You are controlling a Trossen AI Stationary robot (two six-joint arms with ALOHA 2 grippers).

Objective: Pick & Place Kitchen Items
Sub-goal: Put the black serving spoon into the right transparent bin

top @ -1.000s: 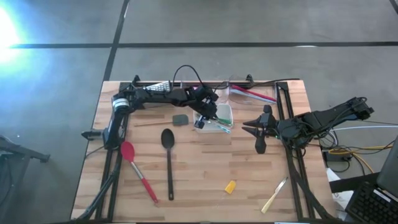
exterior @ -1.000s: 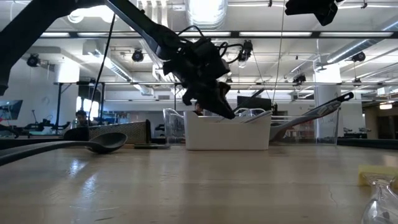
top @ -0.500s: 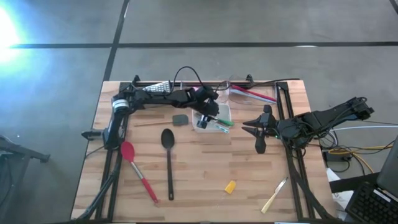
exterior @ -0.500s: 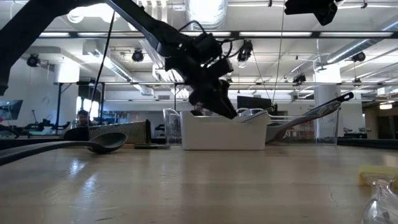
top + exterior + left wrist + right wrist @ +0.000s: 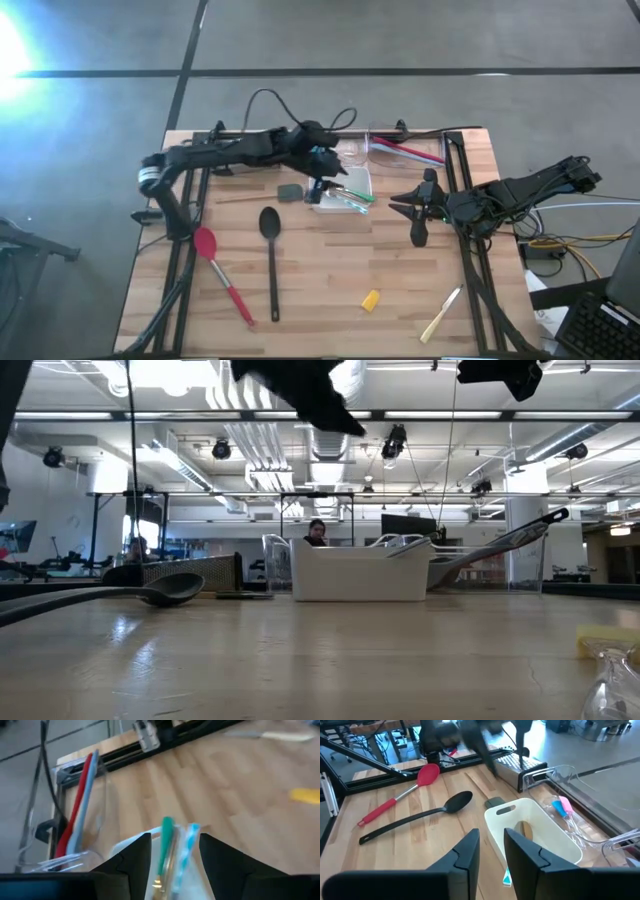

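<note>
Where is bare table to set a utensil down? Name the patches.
Bare wood lies between the black spoon and the yellow piece, in front of the white tray. Crowded at the back: the left hand hangs over that tray's edge.

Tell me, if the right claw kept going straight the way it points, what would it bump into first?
Most likely the white tray. The right claw points right at its near wall, with only bare table between them. How far off the tray is remains hard to judge.
</note>
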